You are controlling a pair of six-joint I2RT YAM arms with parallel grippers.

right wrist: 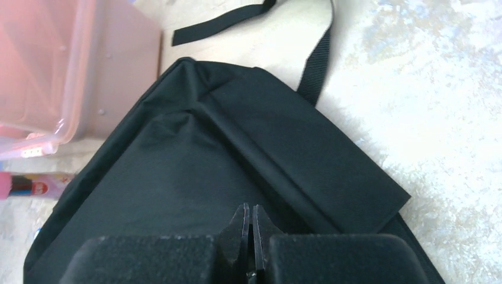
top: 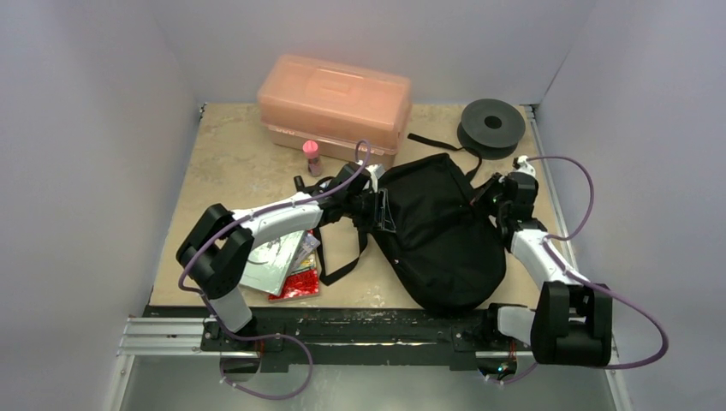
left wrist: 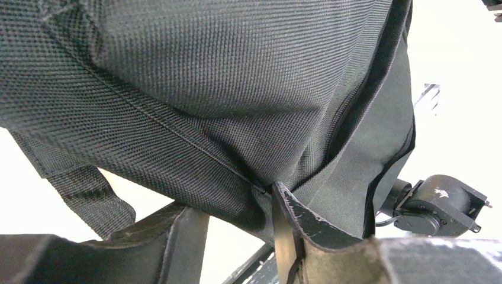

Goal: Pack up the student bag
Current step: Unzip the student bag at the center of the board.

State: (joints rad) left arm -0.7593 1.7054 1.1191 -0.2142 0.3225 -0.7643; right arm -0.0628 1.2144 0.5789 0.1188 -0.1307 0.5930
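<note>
- Beige tabletop (top: 224, 163) is closed in by pale walls (top: 86, 128) at the left, right and back. The open tabletop is mainly at the far left.
- An orange-pink box (top: 334, 98) stands against the back wall, with a small pink bottle (top: 312, 157) just in front of it. A black spool (top: 490, 126) sits in the far right corner. Flat packets (top: 287, 265) lie under the left arm, near the front edge.
- The student bag (top: 437, 231) lies right of centre, between the two arms. Its near end reaches the front edge, and one strap (top: 432, 141) trails toward the spool.
- The left arm stretches forward and to the right, low over the table. The left gripper (left wrist: 233, 196) is at the bag's left edge with its fingers spread around a hanging fold. The cloth touches one finger, and light shows beside the other.
- The right arm is bent at the elbow and reaches inward to the bag's upper right side. The right gripper (right wrist: 248, 216) has its fingers pressed together against the black fabric. Whether any cloth is caught between them cannot be told.
</note>
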